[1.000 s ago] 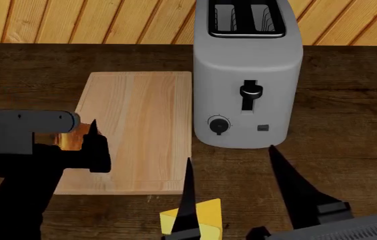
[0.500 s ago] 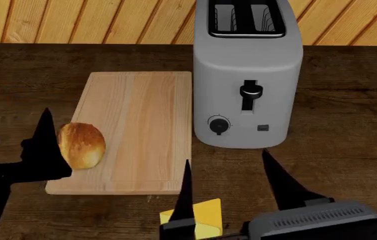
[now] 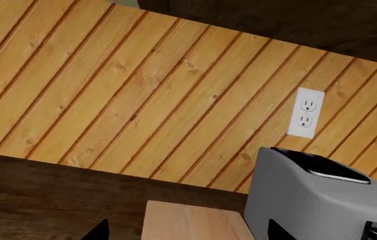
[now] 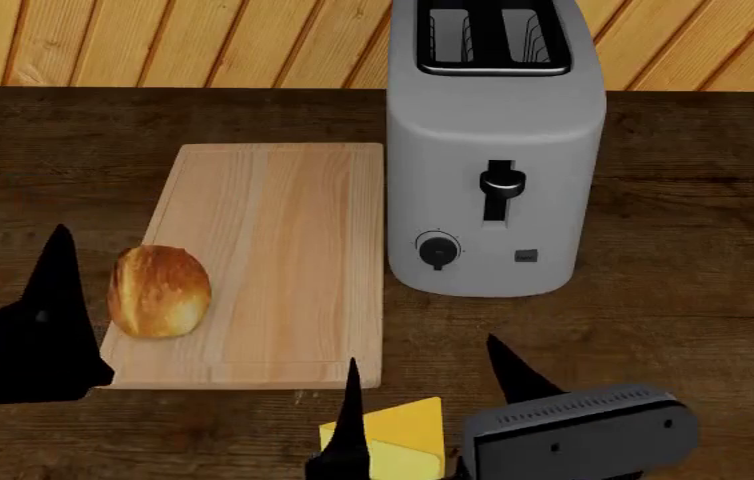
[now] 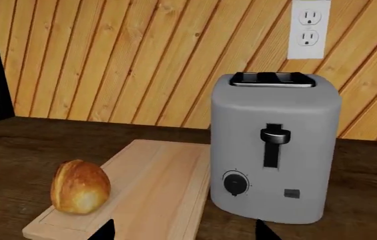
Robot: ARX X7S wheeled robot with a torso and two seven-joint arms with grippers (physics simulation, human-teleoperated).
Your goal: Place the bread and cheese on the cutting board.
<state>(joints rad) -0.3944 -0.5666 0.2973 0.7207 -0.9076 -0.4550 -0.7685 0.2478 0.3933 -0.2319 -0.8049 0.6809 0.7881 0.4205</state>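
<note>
R gripper (image 4: pixel 424 405) spread wide, near cheese (image 4: pixel 397 432) for pickup; L gripper (image 4: pixel 44 300) state unclear; bread (image 4: pixel 160 291) set on cutting board (image 4: pixel 284 250).

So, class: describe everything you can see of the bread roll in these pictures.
The bread is a small oval roll with a golden-brown, crusty-looking surface, paler along one side. It looks whole and uncut. It rests on the near left corner of the cutting board, slightly overhanging its left edge. Nothing else touches it; the left gripper stands just beside it, apart.
</note>
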